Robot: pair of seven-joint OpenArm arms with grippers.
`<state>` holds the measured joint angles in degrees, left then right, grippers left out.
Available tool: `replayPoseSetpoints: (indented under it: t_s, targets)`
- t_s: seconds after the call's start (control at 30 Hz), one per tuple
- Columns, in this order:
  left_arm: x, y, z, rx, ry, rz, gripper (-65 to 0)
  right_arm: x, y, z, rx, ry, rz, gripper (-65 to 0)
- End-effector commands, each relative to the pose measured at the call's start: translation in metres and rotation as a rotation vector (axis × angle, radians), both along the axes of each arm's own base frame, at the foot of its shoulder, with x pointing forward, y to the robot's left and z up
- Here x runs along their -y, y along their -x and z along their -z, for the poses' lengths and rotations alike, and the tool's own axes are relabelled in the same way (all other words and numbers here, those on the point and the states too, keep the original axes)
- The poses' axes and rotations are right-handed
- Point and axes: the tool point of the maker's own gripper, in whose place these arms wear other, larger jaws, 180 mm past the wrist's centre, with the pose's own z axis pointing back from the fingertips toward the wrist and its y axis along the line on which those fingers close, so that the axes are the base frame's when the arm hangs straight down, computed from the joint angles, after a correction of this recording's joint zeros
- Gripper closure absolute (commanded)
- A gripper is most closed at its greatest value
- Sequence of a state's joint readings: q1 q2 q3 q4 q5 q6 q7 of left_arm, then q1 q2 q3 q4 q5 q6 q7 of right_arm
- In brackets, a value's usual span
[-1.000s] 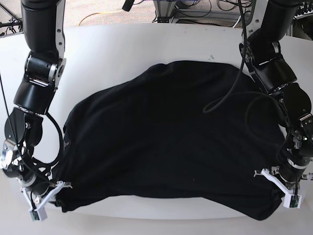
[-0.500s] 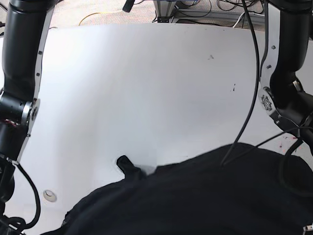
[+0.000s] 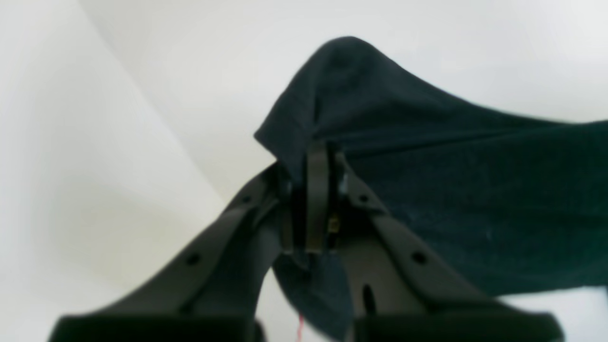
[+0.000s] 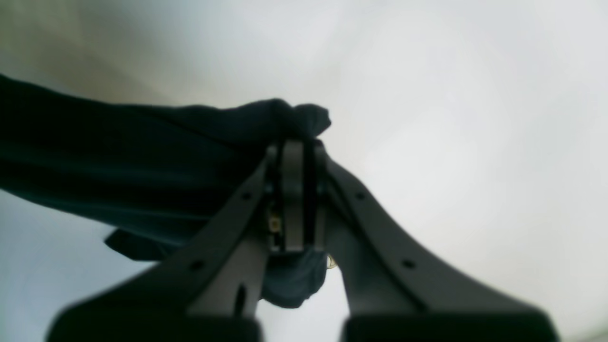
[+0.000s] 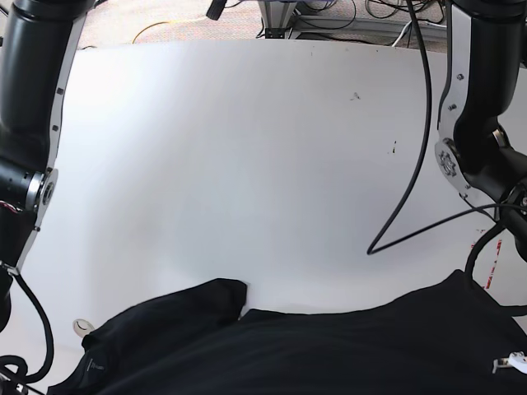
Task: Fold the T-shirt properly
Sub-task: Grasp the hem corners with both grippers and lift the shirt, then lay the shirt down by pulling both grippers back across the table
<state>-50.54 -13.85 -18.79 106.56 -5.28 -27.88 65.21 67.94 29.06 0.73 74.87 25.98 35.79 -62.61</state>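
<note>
Since half a second ago, the T-shirt (image 5: 329,350) is being lifted higher above the white table (image 5: 247,148), leaving most of the tabletop bare; a second ago it was lying spread across the middle. Going left to right in the base view, a sleeve (image 5: 210,298) is trailing at near left, with the black body filling the near edge out to the right. On that left side, the right gripper (image 4: 297,156) is clamping a bunched edge of fabric between closed jaws. On the right, the left gripper (image 3: 316,156) is likewise pinching a hemmed corner tight. Both arms seem to be holding the cloth taut between them, probably lifting it to spread it out before a fold.
</note>
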Motion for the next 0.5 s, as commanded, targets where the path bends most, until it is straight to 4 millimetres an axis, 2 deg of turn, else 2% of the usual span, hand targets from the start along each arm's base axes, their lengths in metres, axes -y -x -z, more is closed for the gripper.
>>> replayPoseSetpoints:
  t_s: [0.0, 0.1, 0.23, 0.27, 0.3, 0.47]
  targets:
    - [0.004, 0.01, -0.008, 0.048, -0.026, 0.003, -0.3, 0.014, 0.011, 0.012, 0.021, -0.022, 0.032, 0.0]
    - [0.004, 0.012, 0.03, -0.034, -0.032, -0.002, -0.3, 0.022, 0.019, 0.055, -0.048, -0.037, 0.053, 0.0]
    - [-0.004, 0.025, 0.096, -0.184, -0.06, -0.01, -0.1, 0.027, 0.042, 0.131, -0.158, -0.063, 0.075, 0.0]
    - [-0.005, 0.029, 0.109, -0.216, -0.071, -0.008, 0.0, 0.025, 0.046, 0.145, -0.177, -0.074, 0.074, 0.0]
    - [-0.006, 0.033, 0.125, -0.258, -0.083, -0.005, 0.0, 0.023, 0.055, 0.166, -0.205, -0.094, 0.079, 0.0]
    - [-0.019, 0.062, 0.195, -0.43, -0.072, -0.028, 0.0, 0.023, 0.102, 0.236, -0.311, -0.128, 0.113, 0.0]
